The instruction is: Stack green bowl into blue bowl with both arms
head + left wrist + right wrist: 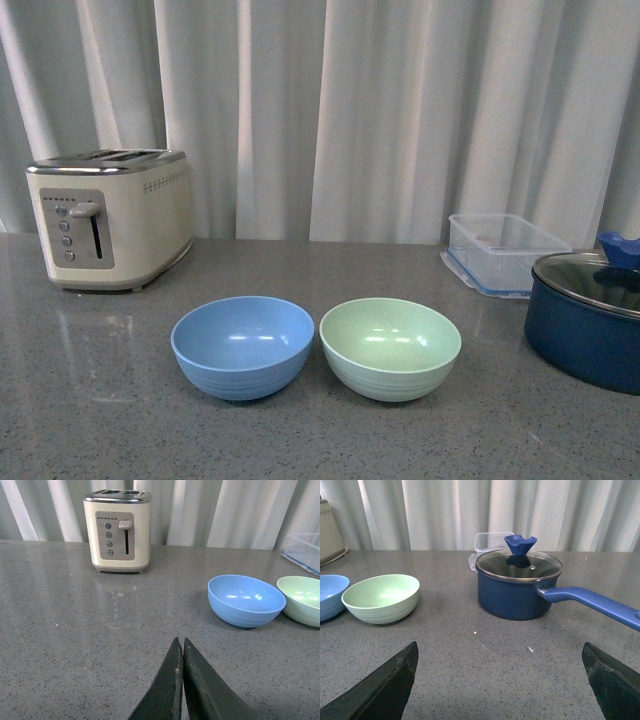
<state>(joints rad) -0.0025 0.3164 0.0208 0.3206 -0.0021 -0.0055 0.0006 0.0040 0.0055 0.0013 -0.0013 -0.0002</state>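
Observation:
The green bowl point(390, 348) and the blue bowl point(243, 346) stand upright side by side on the grey counter, blue on the left, both empty. Neither arm shows in the front view. In the left wrist view my left gripper point(180, 641) is shut and empty, low over the counter, well short of the blue bowl point(245, 600) and the green bowl point(301, 599). In the right wrist view my right gripper point(500, 650) is open wide and empty, with the green bowl point(381, 598) and an edge of the blue bowl point(331, 596) ahead to one side.
A cream toaster point(111, 217) stands at the back left. A clear plastic container point(503, 252) and a dark navy pot with a glass lid point(586, 316) stand at the right. The pot's long blue handle point(592, 603) reaches toward the right gripper. White curtains hang behind the counter.

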